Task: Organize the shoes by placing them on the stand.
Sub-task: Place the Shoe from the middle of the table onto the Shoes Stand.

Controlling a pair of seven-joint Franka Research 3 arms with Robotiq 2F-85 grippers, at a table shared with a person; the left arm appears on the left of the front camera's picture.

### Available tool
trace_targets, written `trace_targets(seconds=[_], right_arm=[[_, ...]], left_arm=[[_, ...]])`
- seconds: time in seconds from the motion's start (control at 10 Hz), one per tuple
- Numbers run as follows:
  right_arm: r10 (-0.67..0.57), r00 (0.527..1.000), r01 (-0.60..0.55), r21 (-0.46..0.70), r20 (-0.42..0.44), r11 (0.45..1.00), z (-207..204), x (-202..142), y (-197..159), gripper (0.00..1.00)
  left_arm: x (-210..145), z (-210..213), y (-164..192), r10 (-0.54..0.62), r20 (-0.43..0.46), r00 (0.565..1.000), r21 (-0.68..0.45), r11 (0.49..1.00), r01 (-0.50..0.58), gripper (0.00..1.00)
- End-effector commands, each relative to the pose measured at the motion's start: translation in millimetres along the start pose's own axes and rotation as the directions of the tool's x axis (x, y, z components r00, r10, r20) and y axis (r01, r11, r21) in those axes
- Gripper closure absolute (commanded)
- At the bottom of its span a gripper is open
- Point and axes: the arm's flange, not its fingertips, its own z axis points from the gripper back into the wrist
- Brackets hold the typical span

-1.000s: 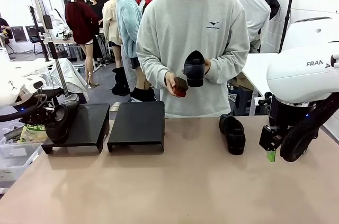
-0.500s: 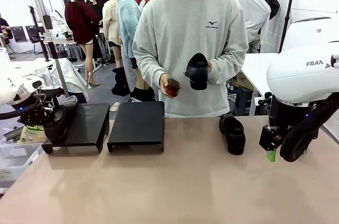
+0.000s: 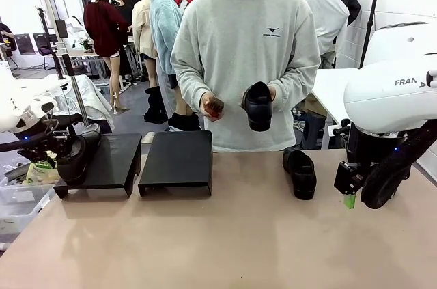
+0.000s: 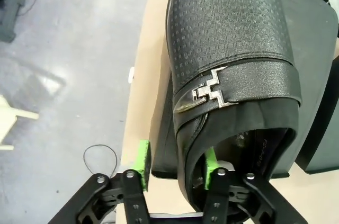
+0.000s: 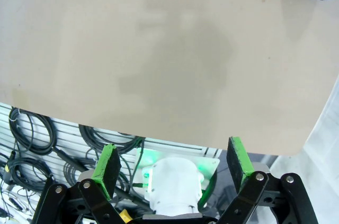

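Left gripper (image 4: 176,159) open, its fingers astride the heel wall of a shoe (image 4: 228,49) that rests on the left end of the left stand (image 3: 113,159); the outer pad stands clear of the leather. Right gripper (image 5: 172,160) open and empty at the table (image 3: 225,234) edge. A second shoe (image 3: 300,173) lies on the table at right, and the person (image 3: 239,43) holds a third shoe (image 3: 259,106).

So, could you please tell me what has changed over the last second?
The left end effector has opened, letting go of the shoe on the left stand. The person has lowered the held shoe slightly. The third shoe on the table, the other stand and the open right end effector stayed put.
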Motion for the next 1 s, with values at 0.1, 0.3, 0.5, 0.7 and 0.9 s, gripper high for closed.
trace_targets(seconds=[0.1, 0.3, 0.5, 0.7, 0.9], right_arm=[[-0.016, 1.000, 0.016, 0.009, -0.007, 1.000, 0.3, -1.5, 2.5, 0.00], [-0.016, 1.000, 0.016, 0.009, -0.007, 1.000, 0.3, -1.5, 2.5, 0.00], [-0.016, 1.000, 0.016, 0.009, -0.007, 1.000, 0.3, -1.5, 2.5, 0.00], [-0.016, 1.000, 0.016, 0.009, -0.007, 1.000, 0.3, -1.5, 2.5, 0.00], [-0.016, 1.000, 0.016, 0.009, -0.007, 1.000, 0.3, -1.5, 2.5, 0.00]], left_arm=[[-1.4, 17.9, -3.3, -0.036, 0.018, 0.999, 0.046, 0.998, 0.035, 0.00], [-4.8, 27.3, -7.8, -0.055, 0.039, 0.998, 0.046, 0.998, 0.053, 0.00], [-9.5, 41.0, -10.3, -0.061, 0.089, 0.994, 0.048, 0.997, 0.057, 0.00], [0.9, 35.3, -9.3, -0.067, 0.062, 0.996, 0.033, 0.997, 0.066, 0.00], [0.9, 35.3, -9.3, -0.067, 0.062, 0.996, 0.033, 0.997, 0.066, 0.00]])
